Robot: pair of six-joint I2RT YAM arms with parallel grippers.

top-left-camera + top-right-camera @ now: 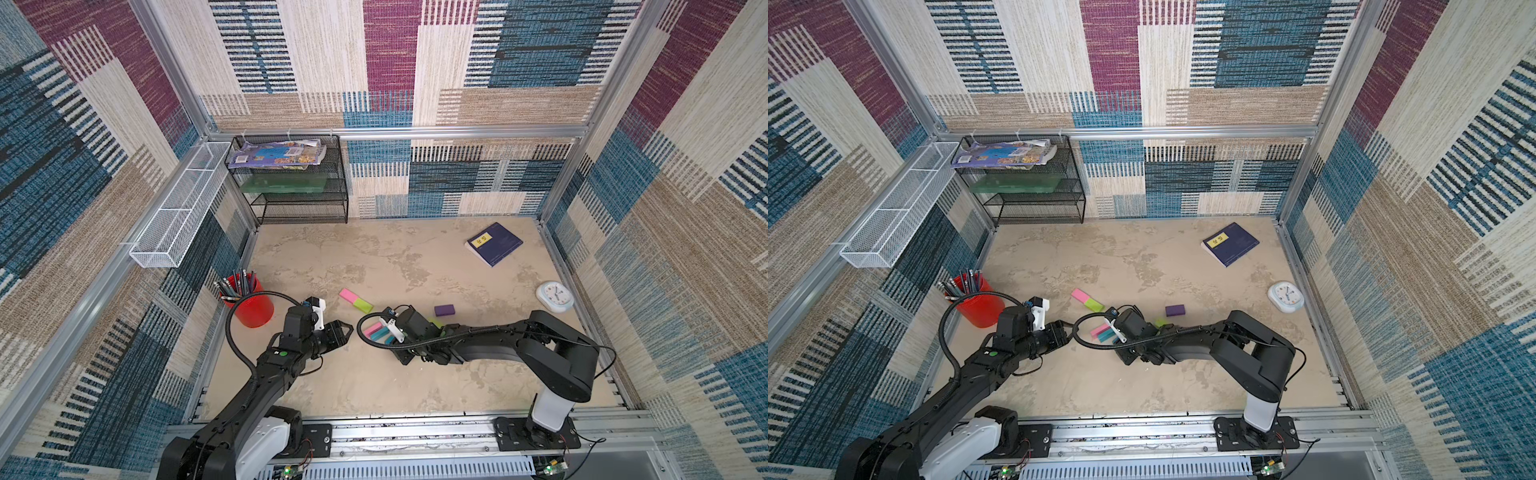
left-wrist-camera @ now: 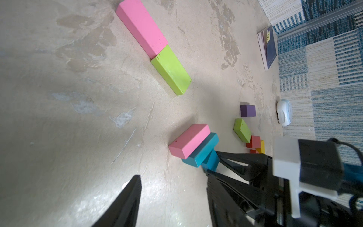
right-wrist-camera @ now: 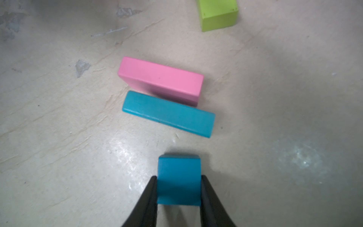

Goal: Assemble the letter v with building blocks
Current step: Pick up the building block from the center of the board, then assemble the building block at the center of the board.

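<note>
In the right wrist view my right gripper (image 3: 178, 176) is shut on a small teal block (image 3: 178, 176), both fingers pressed to its sides just above the floor. Beyond it a long teal block (image 3: 169, 116) and a pink block (image 3: 161, 78) lie side by side. My left gripper (image 1: 343, 330) hangs open and empty to their left. Farther back a pink block (image 1: 348, 296) and a lime block (image 1: 363, 305) lie joined end to end in a slanted line. A purple block (image 1: 444, 310), another lime block (image 2: 242, 130), red (image 2: 254, 141) and yellow (image 2: 262, 146) blocks sit near the right arm. No letter v is in view.
A red pencil cup (image 1: 251, 307) stands close behind the left arm. A dark blue book (image 1: 493, 244) and a white clock (image 1: 555, 296) lie at the right. A black mesh shelf (image 1: 291, 183) and a white wire basket (image 1: 178, 208) line the back left.
</note>
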